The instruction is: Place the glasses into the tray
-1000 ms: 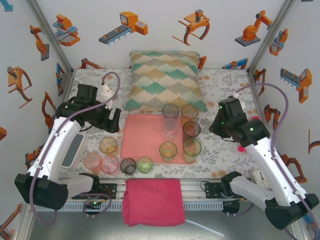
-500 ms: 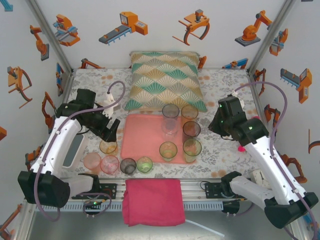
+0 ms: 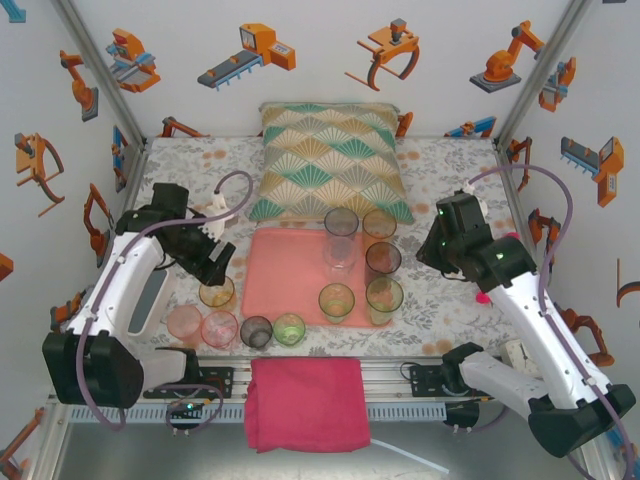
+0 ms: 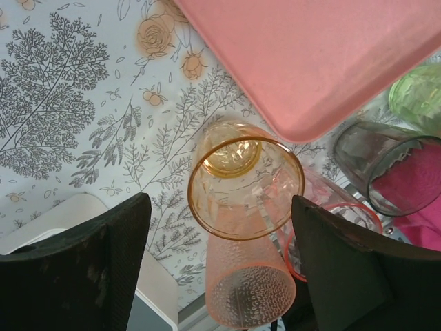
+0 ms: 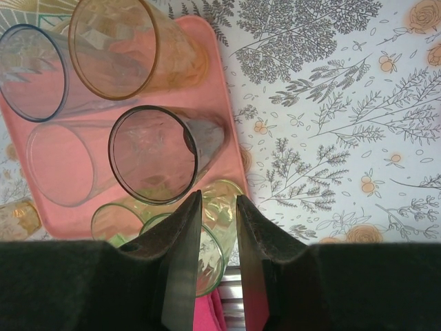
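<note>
While the left gripper (image 3: 220,266) hung over the amber glass (image 4: 244,181): its jaws stood wide open, one on each side of the glass, holding nothing.
Amber glass: upright on the bench (image 3: 450,180), just off the near-left corner of the tray (image 4: 310,62), not yet in it.
Neighbours: a pink glass (image 4: 251,293) stood just beside it, and a second pink glass (image 4: 331,214) was near. A finger coming down or closing off-centre would likely have clipped one and tipped it.
Grip risk: the wall looked smooth and tapered, so a shallow pinch near the rim could have let it slip or tilt on the lift.
Tray: six glasses crowded its right half and the left half was bare. A set-down too far right could have knocked them.
Right gripper (image 5: 217,203): jaws a narrow slit apart and empty, above the bare cloth to the right of the tray. A drop further left could have struck a rim.
</note>
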